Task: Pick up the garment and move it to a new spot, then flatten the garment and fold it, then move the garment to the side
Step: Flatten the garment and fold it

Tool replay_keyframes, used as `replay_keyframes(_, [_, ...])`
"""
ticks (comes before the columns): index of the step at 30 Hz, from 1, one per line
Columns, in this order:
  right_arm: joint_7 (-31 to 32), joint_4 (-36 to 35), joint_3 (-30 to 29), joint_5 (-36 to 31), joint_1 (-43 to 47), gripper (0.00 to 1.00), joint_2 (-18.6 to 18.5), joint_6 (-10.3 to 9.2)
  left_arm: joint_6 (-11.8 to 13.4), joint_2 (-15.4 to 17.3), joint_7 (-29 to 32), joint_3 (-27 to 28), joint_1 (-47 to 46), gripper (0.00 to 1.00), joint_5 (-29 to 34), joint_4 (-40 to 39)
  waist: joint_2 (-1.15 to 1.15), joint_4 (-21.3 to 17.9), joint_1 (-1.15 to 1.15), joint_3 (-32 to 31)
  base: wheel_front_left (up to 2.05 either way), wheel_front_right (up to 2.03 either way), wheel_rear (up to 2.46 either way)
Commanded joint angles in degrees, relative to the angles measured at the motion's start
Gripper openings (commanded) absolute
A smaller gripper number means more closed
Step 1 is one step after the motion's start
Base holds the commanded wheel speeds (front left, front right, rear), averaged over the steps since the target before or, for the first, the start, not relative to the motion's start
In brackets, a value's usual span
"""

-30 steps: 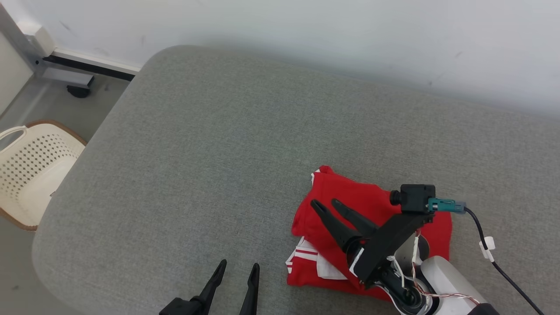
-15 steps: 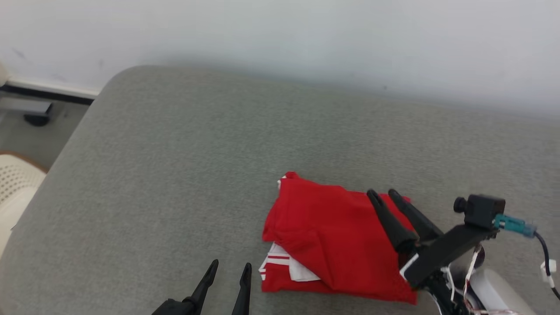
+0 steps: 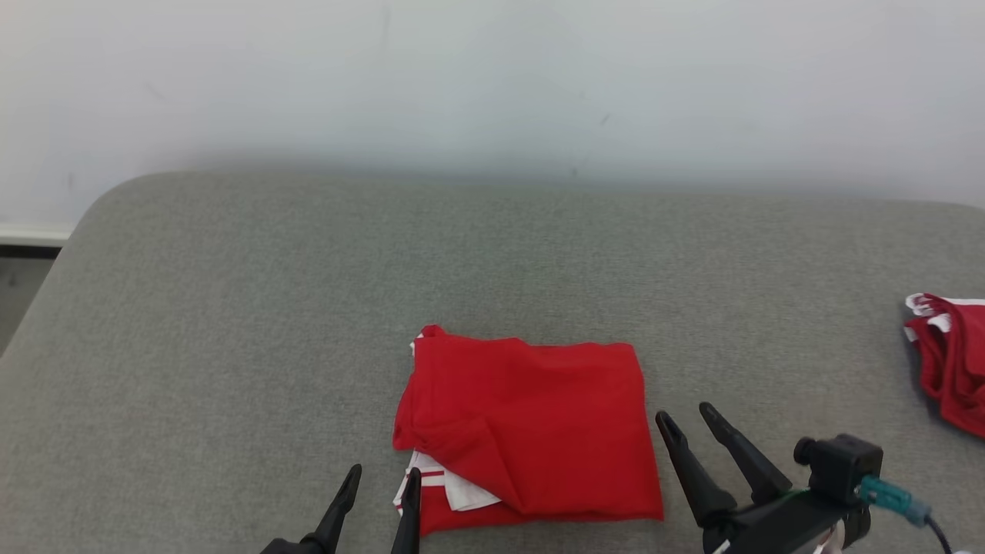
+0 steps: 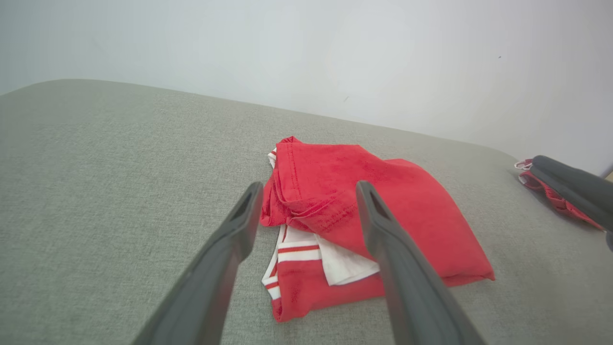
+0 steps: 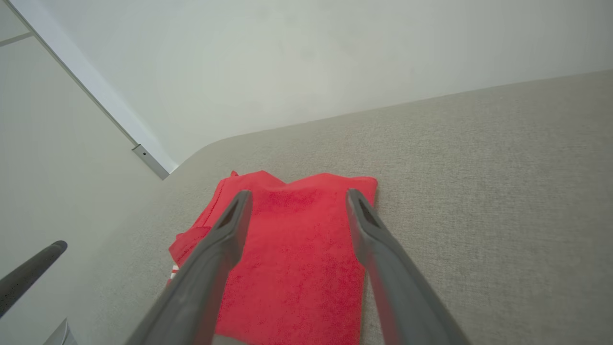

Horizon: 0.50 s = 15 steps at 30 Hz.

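Garment (image 3: pixel 531 415): red, white striped trim poking out at near-left corner, folded into rough square, flat on cushion (image 3: pixel 231 346), middle-front. Cushion grey, rounded far-left corner, loads of bare room left of garment and behind it. Wall (image 3: pixel 492 77) pale, right behind far edge. Second red cloth (image 3: pixel 950 362) at right edge, well apart. Right claw (image 3: pixel 683 412) wide, empty, just beside garment's right edge. Left claw (image 3: pixel 384 471) wide, empty, at near-left corner.
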Motion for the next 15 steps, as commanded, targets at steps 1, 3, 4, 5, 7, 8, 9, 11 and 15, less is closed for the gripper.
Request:
replay_keyframes(1, [-1.38,0.61,0.29,-1.82,1.00,1.00,-0.01,-0.11,0.24,-0.28,-0.32,0.56,1.17,1.00,0.64,-0.37,0.00,-1.46,0.01,-1.24,0.00,0.00,0.00])
replay_keyframes(3, [-2.74,1.65,0.06,-3.50,1.75,1.00,0.64,-0.11,0.05,-0.50,-0.33,1.02,1.65,1.00,1.21,-0.51,0.00,-1.75,0.01,-1.42,0.00,0.00,0.00])
replay_keyframes(4, [-3.22,2.15,0.17,-3.97,1.94,1.00,1.03,-0.11,-0.09,-0.63,-0.33,1.25,1.82,1.00,1.51,-0.56,0.00,-1.87,0.01,-1.58,0.00,0.00,0.00])
replay_keyframes(5, [-3.63,2.74,0.02,-4.46,2.00,1.00,1.20,-0.11,-0.25,-0.75,-0.34,1.40,2.09,1.00,1.82,-0.62,0.00,-1.93,0.01,-1.61,0.00,0.00,0.00])
replay_keyframes(7, [-4.17,3.79,0.00,-5.02,1.95,1.00,1.61,-0.11,-0.61,-0.96,-0.34,1.63,2.38,1.00,2.22,-0.61,0.00,-1.93,0.01,-1.65,0.00,0.00,0.00])
replay_keyframes(8, [-4.41,4.25,0.03,-5.20,1.86,1.00,1.84,-0.11,-0.56,-1.05,-0.34,1.72,2.36,1.00,2.49,-0.59,0.00,-1.85,0.01,-1.64,0.00,0.00,0.00])
replay_keyframes(9, [-4.56,4.61,0.02,-5.47,1.67,1.00,2.05,-0.11,-0.79,-1.07,-0.34,1.82,2.31,1.00,2.67,-0.57,0.00,-1.71,0.01,-1.59,0.00,0.00,0.00])
replay_keyframes(11, [-4.79,5.32,0.27,-5.75,1.19,0.83,2.30,-0.11,-0.93,-1.10,-0.35,1.95,2.19,1.00,3.13,-0.53,0.00,-1.25,0.01,-1.44,0.00,0.00,0.00])
replay_keyframes(15, [-5.06,6.29,2.06,-7.50,-0.62,0.00,2.05,-0.11,-1.12,-1.31,-0.35,2.17,1.68,1.00,3.90,-0.75,0.00,0.30,0.01,-0.81,0.00,0.00,0.00])
